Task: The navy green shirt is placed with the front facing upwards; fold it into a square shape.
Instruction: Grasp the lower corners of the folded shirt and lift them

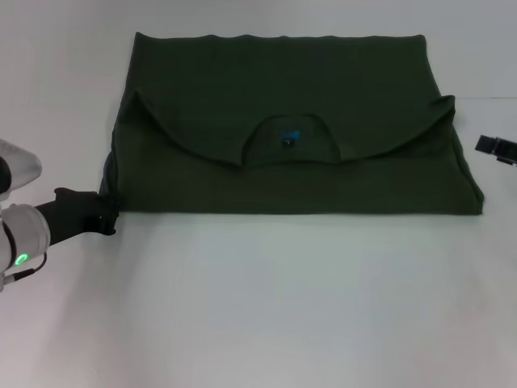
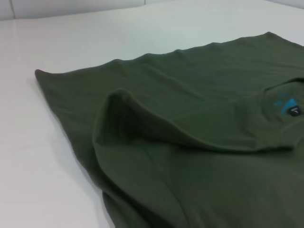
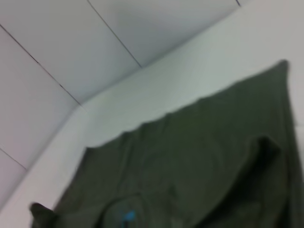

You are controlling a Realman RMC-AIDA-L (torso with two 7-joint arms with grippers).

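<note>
The navy green shirt lies flat on the white table, folded over into a wide rectangle, its round collar and blue neck label facing up in the middle. Both sleeve edges curve in toward the collar. My left gripper is low at the shirt's near left corner, right against the cloth. My right gripper shows only as a dark piece beyond the shirt's right edge, apart from the cloth. The left wrist view shows the shirt with a raised fold; the right wrist view shows the shirt from farther off.
The white table spreads bare in front of the shirt. A wall with panel seams stands behind the table's far edge.
</note>
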